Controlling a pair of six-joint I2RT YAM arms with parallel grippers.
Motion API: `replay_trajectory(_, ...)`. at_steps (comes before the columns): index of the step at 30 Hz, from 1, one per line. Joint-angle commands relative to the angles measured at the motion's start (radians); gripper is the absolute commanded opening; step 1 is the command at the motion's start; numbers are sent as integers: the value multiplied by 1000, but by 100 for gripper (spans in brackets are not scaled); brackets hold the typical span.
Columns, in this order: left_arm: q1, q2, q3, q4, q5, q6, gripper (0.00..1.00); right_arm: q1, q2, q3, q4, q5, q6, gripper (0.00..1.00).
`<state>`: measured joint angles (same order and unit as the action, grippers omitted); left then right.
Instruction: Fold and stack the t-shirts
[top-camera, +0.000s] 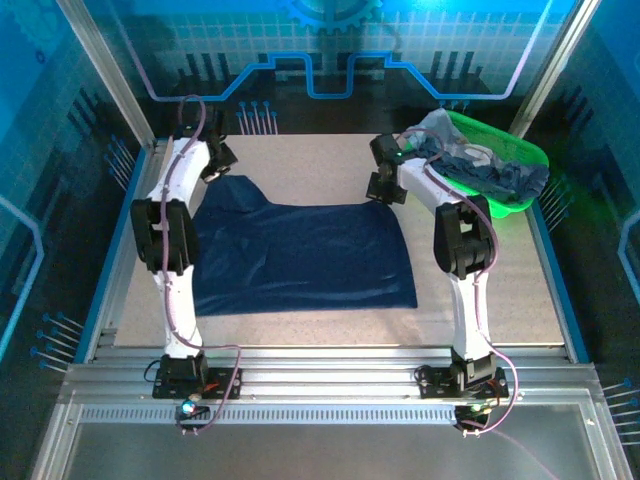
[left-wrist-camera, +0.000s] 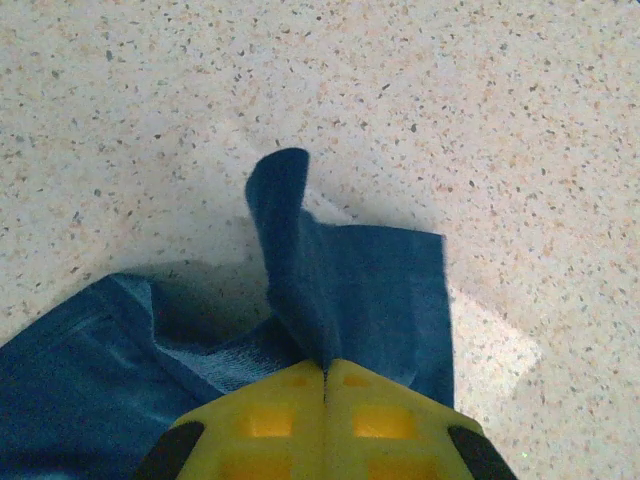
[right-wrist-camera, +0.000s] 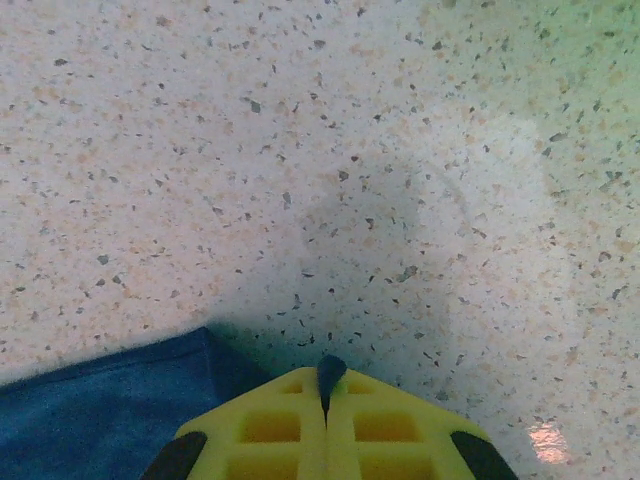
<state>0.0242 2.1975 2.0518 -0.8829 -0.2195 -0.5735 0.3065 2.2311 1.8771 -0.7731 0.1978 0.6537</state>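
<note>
Left wrist shows left claw (left-wrist-camera: 325, 370) pinching t-shirt (left-wrist-camera: 370, 290).

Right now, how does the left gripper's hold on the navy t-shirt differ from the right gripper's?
The left gripper pinches a tall fold of the navy t-shirt that stands past its fingers; the right gripper shows only a small dark tip of cloth. The left gripper is at the shirt's far left corner, the right gripper at its far right corner. Both have fingers shut on the same shirt.
</note>
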Motion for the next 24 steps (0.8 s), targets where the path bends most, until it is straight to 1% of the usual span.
replay_trajectory(1, 8, -80, -106, 54, 26, 16, 0, -6, -58, -44, 23, -24, -37, 0)
replay_trajectory(4, 8, -185, -243, 90, 27, 11, 0, -5, -100, -99, 49, -29, -50, 0)
replay_trajectory(9, 12, -360, -443, 87, -5, 23, 0, -6, -173, -194, 76, -29, -81, 0)
replay_trajectory(16, 48, -655, -722, 75, -123, 23, 0, -21, -253, -315, 98, -26, -113, 0)
replay_trajectory(20, 71, -768, -838, 60, -144, 7, 0, -34, -293, -366, 79, -3, -105, 0)
replay_trajectory(24, 71, -852, -922, 48, -159, -28, 0, -45, -321, -412, 60, 6, -84, 0)
